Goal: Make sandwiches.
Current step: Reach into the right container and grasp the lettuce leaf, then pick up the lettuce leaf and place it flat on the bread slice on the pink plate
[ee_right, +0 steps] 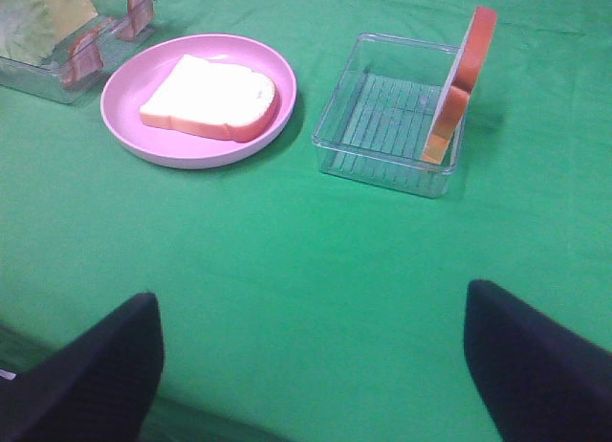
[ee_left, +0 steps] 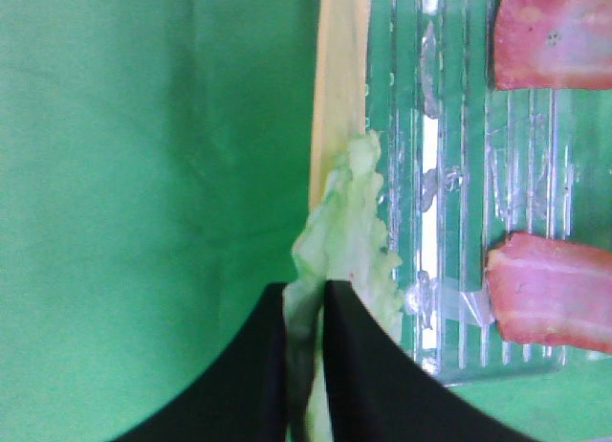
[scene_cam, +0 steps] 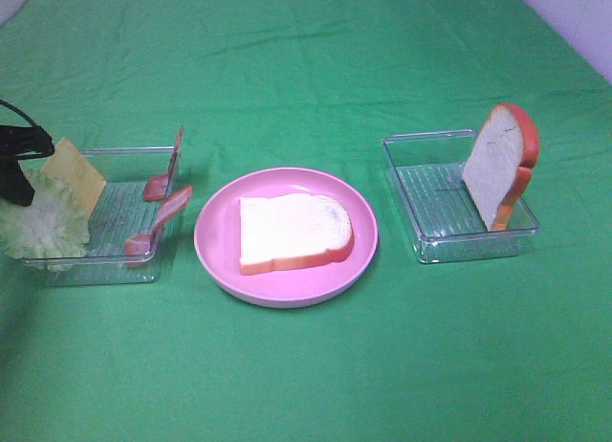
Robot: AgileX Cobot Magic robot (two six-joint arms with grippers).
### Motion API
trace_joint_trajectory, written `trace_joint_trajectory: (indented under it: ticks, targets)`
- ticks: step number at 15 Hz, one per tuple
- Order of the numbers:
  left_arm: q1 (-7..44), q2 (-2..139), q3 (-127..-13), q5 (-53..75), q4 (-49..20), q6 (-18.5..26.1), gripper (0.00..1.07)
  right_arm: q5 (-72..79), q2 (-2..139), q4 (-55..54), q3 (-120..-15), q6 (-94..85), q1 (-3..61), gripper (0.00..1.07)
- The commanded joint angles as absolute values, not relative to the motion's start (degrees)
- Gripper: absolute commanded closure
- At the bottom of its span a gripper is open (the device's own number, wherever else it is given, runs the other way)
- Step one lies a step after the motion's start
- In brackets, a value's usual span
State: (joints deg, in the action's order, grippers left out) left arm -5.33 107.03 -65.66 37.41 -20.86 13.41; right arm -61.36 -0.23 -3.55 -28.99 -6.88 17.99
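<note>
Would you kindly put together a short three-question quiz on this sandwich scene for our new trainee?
1. True or false: a bread slice lies flat on the pink plate.
2. Which item does the left gripper pinch? A cheese, B lettuce, C bacon.
3. Fill in: seen from the high camera, the second bread slice stands leaning in the ___ clear tray.
Key: 1 true; 2 B; 3 right.

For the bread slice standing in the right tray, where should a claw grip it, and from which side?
Probably the top crust, from above: the slice stands on edge by the tray wall, so its upper rim is free and both faces exposed.
</note>
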Motion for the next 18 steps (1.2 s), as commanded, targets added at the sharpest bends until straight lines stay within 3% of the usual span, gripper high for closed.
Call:
trace_joint_trajectory:
  ticks: [1,9,18]
  targets:
    - [-5.33,106.80,-65.78,37.82,-21.89,13.35,1.07,-60.56,-1.32,-3.78,-28.88,-7.39,17.82,0.29]
    - [-5.33,104.11,-67.15,40.28,-29.45,15.30,1.07,-60.56,-1.32,-3.78,-28.88,-7.39,17.82,0.29]
    - [-5.33,103.25,-75.29,47.90,-49.90,25.84,1.07,-60.56,-1.32,-3.78,-28.88,-7.39,17.82,0.29]
